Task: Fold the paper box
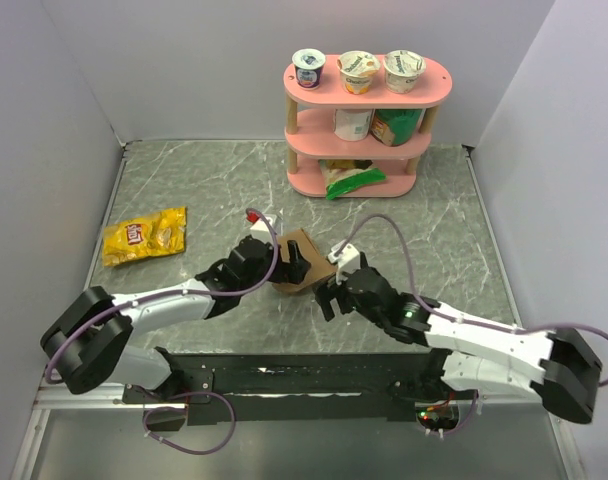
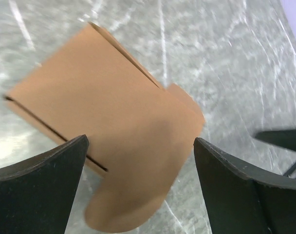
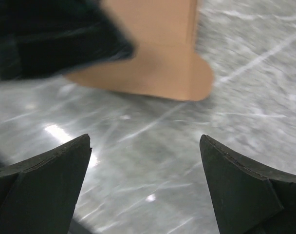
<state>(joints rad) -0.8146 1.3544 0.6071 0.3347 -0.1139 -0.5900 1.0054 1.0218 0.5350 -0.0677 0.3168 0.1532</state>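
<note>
The paper box (image 1: 306, 270) is a plain brown cardboard piece lying on the marble table (image 1: 184, 180) between the two arms. In the left wrist view the paper box (image 2: 114, 107) shows a folded panel with a slit and a rounded flap reaching under my left gripper (image 2: 140, 141), which stands open above it, its fingers astride the flap without pinching it. My left gripper (image 1: 292, 262) sits over the cardboard. My right gripper (image 3: 144, 137) is open over bare marble, just short of the rounded flap of the paper box (image 3: 157, 63). From the top, my right gripper (image 1: 329, 294) is at the box's right edge.
A yellow snack bag (image 1: 144, 236) lies at the left. At the back stands a pink three-tier shelf (image 1: 367, 120) with yogurt cups on top and a green bag at its foot. The left gripper's dark body (image 3: 55, 39) fills the upper left of the right wrist view.
</note>
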